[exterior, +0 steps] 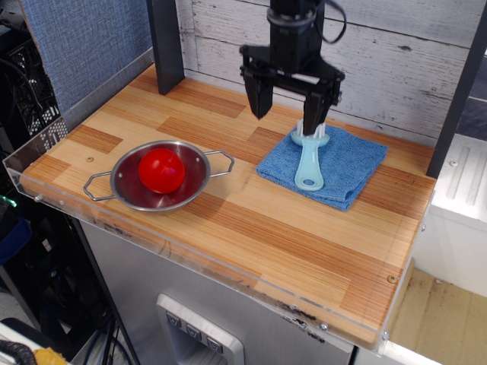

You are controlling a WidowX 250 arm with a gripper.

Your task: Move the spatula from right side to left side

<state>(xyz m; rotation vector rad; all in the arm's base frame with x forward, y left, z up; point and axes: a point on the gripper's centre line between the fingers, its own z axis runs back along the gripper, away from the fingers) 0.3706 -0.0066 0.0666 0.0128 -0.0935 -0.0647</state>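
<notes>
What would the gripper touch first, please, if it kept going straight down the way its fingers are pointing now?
Most likely the spatula: the open gripper points down around its bristled head, which lies on the blue cloth. Depth is unclear, so one finger might land on the cloth's edge instead.
</notes>
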